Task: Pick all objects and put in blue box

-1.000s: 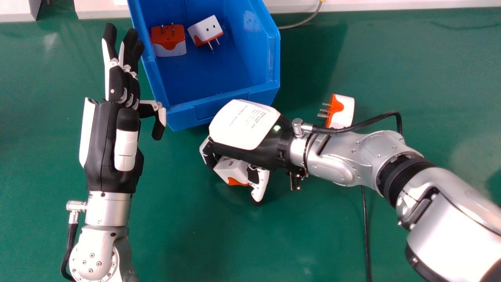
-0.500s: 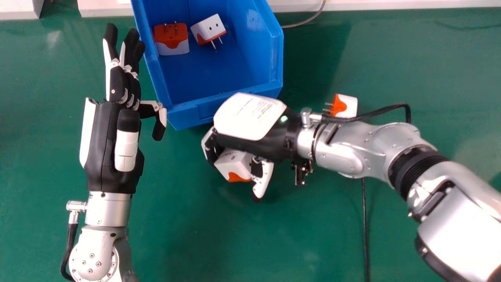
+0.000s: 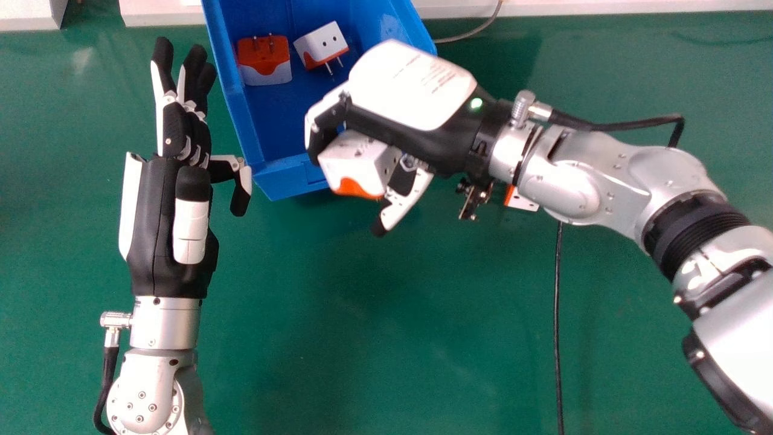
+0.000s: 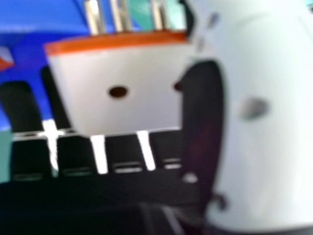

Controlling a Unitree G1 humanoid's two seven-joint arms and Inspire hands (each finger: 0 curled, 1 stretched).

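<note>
In the head view my right hand [image 3: 410,90] is curled round a white and orange plug adapter [image 3: 353,160], held above the front rim of the blue box [image 3: 275,178]. The right hand view has the adapter [image 4: 117,88], prongs outward, between the fingers and the thumb [image 4: 264,122] of my right hand. Inside the box lie an orange and white adapter [image 3: 264,60] and a tilted white one [image 3: 322,45]. Another adapter [image 3: 522,200] is on the table, mostly hidden under the right wrist. My left hand [image 3: 172,199] is left of the box, its fingers straight.
A green table [image 3: 386,350] lies beneath both arms. One black cable [image 3: 558,314] runs down it at the right of centre. Behind the box is a white ledge [image 3: 580,7], with a thin grey cable [image 3: 474,33] near it.
With the adapter in it, my right hand has risen from the table and moved toward the box's front rim. The right forearm now covers much of the loose adapter. My left hand has barely shifted.
</note>
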